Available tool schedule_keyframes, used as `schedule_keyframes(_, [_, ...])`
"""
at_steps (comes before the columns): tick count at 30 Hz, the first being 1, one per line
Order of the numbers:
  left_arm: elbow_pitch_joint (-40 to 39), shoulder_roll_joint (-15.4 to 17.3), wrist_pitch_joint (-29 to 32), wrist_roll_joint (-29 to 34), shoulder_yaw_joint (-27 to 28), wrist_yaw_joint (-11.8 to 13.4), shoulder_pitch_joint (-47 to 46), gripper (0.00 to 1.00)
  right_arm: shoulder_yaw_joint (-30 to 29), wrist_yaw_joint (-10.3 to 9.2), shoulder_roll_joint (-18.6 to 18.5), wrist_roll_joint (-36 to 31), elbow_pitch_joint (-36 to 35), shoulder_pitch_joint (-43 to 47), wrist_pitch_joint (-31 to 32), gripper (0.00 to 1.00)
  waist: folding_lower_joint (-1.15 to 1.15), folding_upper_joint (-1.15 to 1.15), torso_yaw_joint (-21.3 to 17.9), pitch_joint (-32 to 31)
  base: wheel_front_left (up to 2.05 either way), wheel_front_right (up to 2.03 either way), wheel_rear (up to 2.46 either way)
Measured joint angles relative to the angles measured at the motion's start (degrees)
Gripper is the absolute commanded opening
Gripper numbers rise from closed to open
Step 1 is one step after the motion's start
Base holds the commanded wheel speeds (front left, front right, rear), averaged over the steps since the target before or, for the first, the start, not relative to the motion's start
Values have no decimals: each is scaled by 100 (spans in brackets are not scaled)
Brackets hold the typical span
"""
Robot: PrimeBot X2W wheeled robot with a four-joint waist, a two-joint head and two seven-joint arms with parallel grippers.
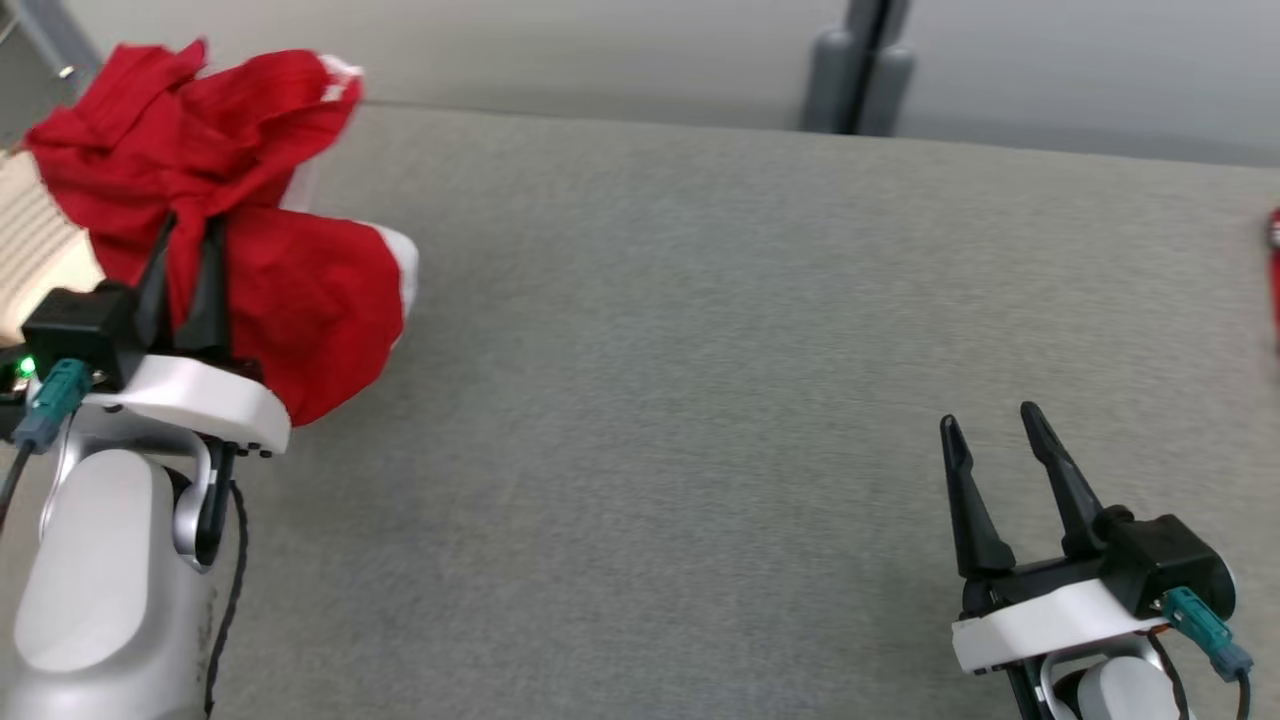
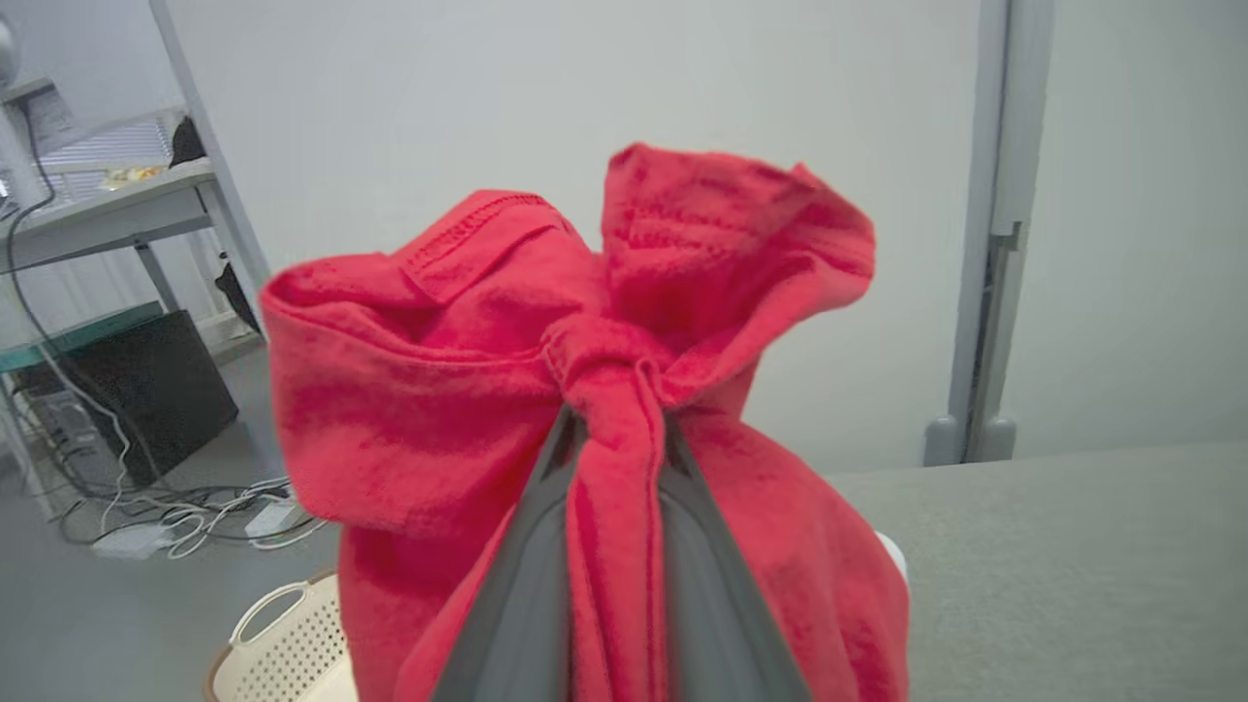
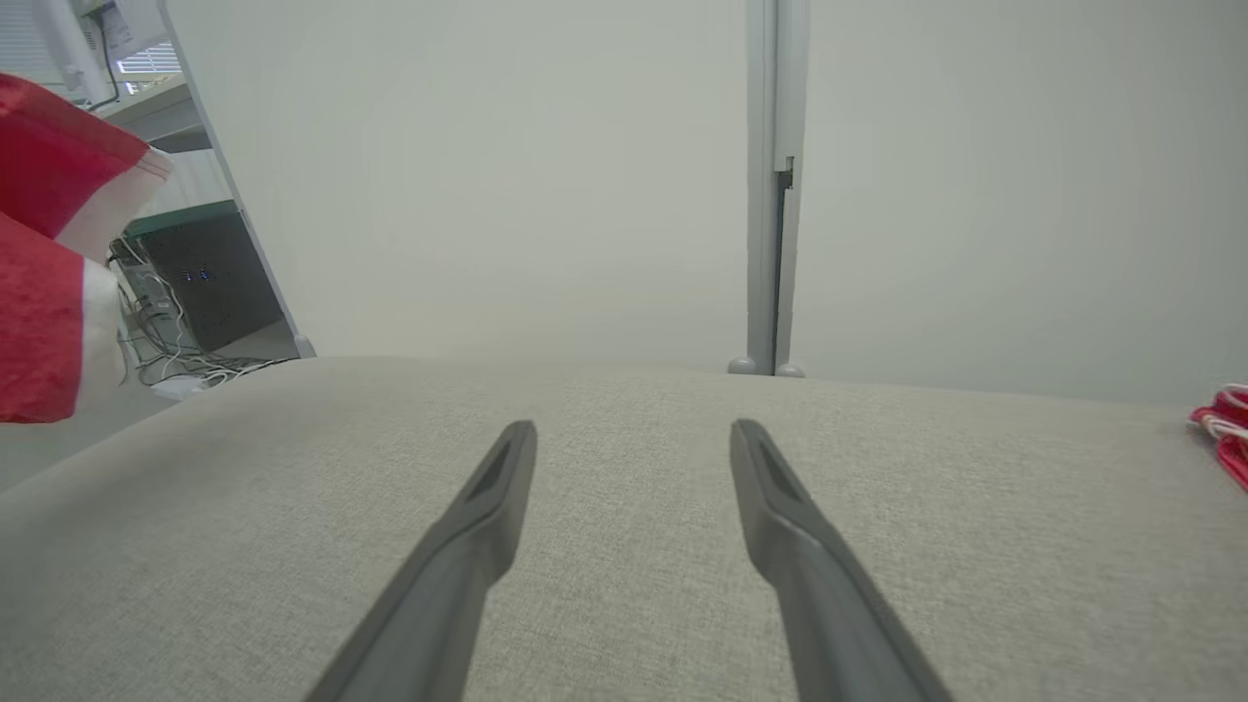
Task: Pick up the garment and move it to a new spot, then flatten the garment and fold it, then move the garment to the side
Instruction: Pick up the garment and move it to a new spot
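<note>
**Step in hand:** the first one, pick-up and carry. You have the garment (image 1: 300, 290) lifted and not yet set down at a new spot. Flattening, folding and the move to the side are all outstanding.

**Left tool** (image 1: 190, 235): narrow, with its two dark fingers pinched on a gathered rope of red cloth. In the left wrist view the fabric is cinched between the fingers and billows out above and to both sides (white trim shows at some edges). The hold looks firm, but it takes one bunch only, so the rest hangs loose.

**Location of the garment:** at the far left corner of the grey worktop (image 1: 700, 400), hanging from the left tool. Part of it is out past the worktop's edge, above a cream perforated basket (image 2: 283, 634). I cannot tell whether the lowest fold brushes the worktop.

**Right tool** (image 1: 989, 415): wide, fingers well apart, holding and touching nothing. It is poised above bare worktop at the near right, well apart from the garment.

**Next move, in my judgement:**
- Carry the bundle rightward over the open middle of the worktop, lower it until the cloth rests, and only then release.
- Keep it high enough that the trailing cloth does not drag or catch the edge.
- You will want the right tool for spreading, so bring it in once the cloth is down.
- Keep the set-down clear of a small red-and-white item (image 3: 1224, 429) at the worktop's far right edge. I cannot tell what it is.
</note>
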Motion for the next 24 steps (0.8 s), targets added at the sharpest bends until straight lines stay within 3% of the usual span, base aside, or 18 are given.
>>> schedule_keyframes(7, [-1333, -82, 619, 149, -588, -89, 413, 0, -57, 0, 116, 23, -64, 78, -1, 100, 0, 0, -909, -267, 0, 0, 0])
schedule_keyframes(12, [-1641, -328, 1166, 4, -1319, -190, 541, 0, -121, 0, 146, 19, -158, 71, -1, 100, 0, 0, -1624, -291, 0, 0, 0])
schedule_keyframes(17, [-1065, -589, 1281, -74, -2215, -222, 493, 0, -227, 0, 163, 5, -245, 64, 0, 100, 0, 0, -2272, -137, 0, 0, 0])
schedule_keyframes(22, [-147, -779, 867, -222, -3032, -232, 249, 0, -201, 0, 207, 5, -305, 56, 0, 100, 0, 0, -2728, 212, 0, 0, 0])
schedule_keyframes(23, [27, -811, 739, -242, -3162, -232, 203, 7, -198, 0, 210, 8, -313, 52, 0, 100, 0, 0, -2794, 294, 0, 0, 0])
schedule_keyframes(24, [175, -833, 634, -302, -3278, -232, 149, 84, -188, 0, 220, 11, -320, 38, 0, 100, 0, 0, -2852, 369, 0, 0, 0])
